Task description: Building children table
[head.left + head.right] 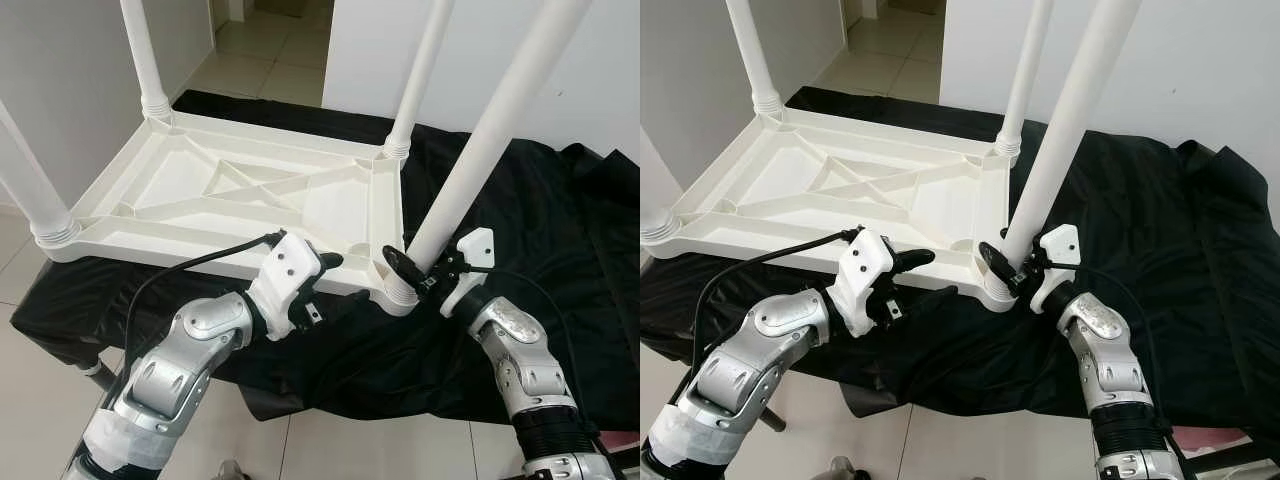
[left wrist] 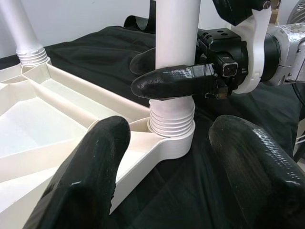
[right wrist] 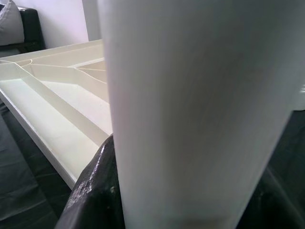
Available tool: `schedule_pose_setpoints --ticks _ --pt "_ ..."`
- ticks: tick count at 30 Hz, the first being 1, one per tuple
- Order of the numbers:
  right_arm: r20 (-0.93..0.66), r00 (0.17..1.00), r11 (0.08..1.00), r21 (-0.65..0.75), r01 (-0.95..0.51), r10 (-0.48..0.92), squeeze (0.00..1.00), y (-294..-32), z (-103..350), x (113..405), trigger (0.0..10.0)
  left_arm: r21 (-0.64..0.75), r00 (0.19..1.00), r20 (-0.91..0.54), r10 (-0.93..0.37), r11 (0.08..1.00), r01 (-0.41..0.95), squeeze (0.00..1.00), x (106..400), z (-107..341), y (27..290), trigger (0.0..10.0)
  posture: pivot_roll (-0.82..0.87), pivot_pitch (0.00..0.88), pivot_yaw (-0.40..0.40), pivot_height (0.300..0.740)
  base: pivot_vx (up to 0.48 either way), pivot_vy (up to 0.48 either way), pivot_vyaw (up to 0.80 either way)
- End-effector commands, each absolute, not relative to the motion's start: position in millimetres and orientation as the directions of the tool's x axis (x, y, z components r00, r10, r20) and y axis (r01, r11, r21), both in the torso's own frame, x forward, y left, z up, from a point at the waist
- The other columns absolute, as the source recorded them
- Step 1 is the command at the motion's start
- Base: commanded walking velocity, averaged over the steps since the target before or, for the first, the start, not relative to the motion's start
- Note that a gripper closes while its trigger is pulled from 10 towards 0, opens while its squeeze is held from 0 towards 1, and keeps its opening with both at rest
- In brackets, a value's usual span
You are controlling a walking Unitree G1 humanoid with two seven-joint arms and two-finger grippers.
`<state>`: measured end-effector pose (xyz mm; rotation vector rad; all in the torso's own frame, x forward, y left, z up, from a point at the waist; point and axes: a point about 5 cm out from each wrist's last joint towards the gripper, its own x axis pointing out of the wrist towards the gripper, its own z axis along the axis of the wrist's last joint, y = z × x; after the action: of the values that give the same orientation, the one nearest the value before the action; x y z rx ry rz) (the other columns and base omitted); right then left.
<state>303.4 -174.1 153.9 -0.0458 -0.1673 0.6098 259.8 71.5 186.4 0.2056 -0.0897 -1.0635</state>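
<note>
Right gripper [image 1: 412, 262]: my two black fingers are clamped around the long white plastic table leg [image 1: 480, 150], low on its shaft, just above the ribbed screw collar.
Left gripper [image 1: 322, 285]: my fingers [image 2: 86, 176] stand spread with nothing between them, hovering just beside the near edge of the tabletop and aimed at the corner socket.
White plastic children's tabletop [image 1: 240, 190]: it lies upside down, ribbed underside up, on a desk under a black cloth [image 1: 530, 240], towards the desk's left side.
Leg in hand: it stands in the white corner socket [image 2: 171, 143] at the tabletop's near right corner and leans a little away from upright; several turns of thread show above the socket, so I judge it not fully screwed home.
Other legs: one rises from the far left corner [image 1: 145, 60], one from the far right corner [image 1: 418, 75], one from the near left corner [image 1: 30, 190]; all three sit in their sockets.
Step in hand: seating the last leg, by my reading, so the build looks close to done.
Handling: the leg looks like hollow moulded plastic, light and stiff, with a smooth and probably slippery shaft, so twisting may let it slide in my fingers.
Where to hold: low near the collar for turning, as now; a high hold would lever the thread crooked.
Risk: the light tabletop may slide on the cloth unless my left gripper steadies its edge.
</note>
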Motion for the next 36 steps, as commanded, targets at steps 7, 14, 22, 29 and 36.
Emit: schedule_pose_setpoints --ticks 7,14,22,29,36 --pt "0.095 0.913 0.916 -0.092 -0.389 0.397 0.0 -178.6 147.6 303.8 10.0 0.23 0.461 -0.037 -0.886 0.442 0.867 0.0 257.8 185.9 69.3 10.0 0.03 0.043 -0.071 0.74 0.0 0.0 0.0" --pt "0.083 0.974 0.977 -0.041 -0.208 0.21 0.0 -170.2 141.4 295.5 10.0 0.226 0.466 -0.041 -0.884 0.446 0.866 0.0 257.3 184.4 69.7 10.0 0.03 0.049 -0.079 0.74 0.0 0.0 0.0" --pt "0.053 0.981 0.977 0.118 0.177 -0.184 0.0 -148.0 134.6 281.1 10.0 0.216 0.475 -0.039 -0.879 0.456 0.863 0.0 254.1 182.7 69.8 10.0 0.04 0.06 -0.096 0.74 0.0 0.0 0.0" --pt "0.029 0.987 0.98 0.121 0.156 -0.161 0.0 -143.0 135.3 282.2 10.0 0.21 0.47 -0.045 -0.882 0.451 0.867 0.0 251.6 180.5 68.8 10.0 0.04 0.066 -0.097 0.74 0.0 0.0 0.0" --pt "-0.062 0.962 0.946 0.176 0.273 -0.266 0.0 -143.0 133.9 285.5 10.0 0.211 0.47 -0.048 -0.881 0.451 0.867 0.0 252.9 181.4 70.5 10.0 0.04 0.074 -0.085 0.74 0.0 0.0 0.0"
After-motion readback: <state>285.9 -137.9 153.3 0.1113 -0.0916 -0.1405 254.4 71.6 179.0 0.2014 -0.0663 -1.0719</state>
